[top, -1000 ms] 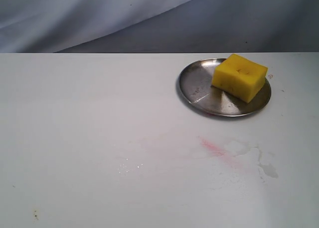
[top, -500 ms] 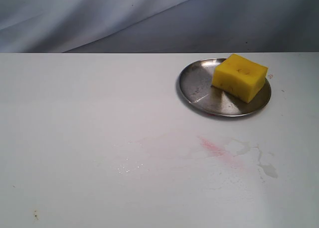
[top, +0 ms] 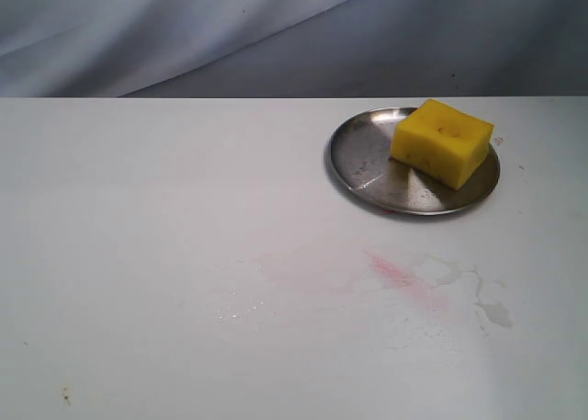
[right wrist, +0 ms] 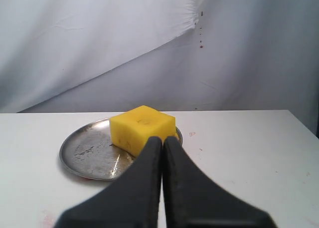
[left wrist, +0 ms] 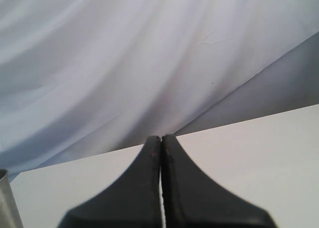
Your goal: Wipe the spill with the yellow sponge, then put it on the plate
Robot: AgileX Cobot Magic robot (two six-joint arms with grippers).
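The yellow sponge (top: 441,142) lies on the right part of the round silver plate (top: 363,158) at the table's back right. Neither arm shows in the exterior view. In the right wrist view the sponge (right wrist: 142,128) and the plate (right wrist: 87,150) lie just beyond my right gripper (right wrist: 163,138), whose black fingers are pressed together and empty. My left gripper (left wrist: 161,137) is also shut on nothing, facing bare table and cloth. No amber puddle shows, only thin wet streaks (top: 478,291) in front of the plate.
A faint pink smear (top: 395,273) marks the table left of the streaks. Tiny droplets (top: 234,310) glint nearer the middle. A grey cloth backdrop (top: 276,34) hangs behind the table's far edge. A metal post (left wrist: 6,198) stands beside the left gripper.
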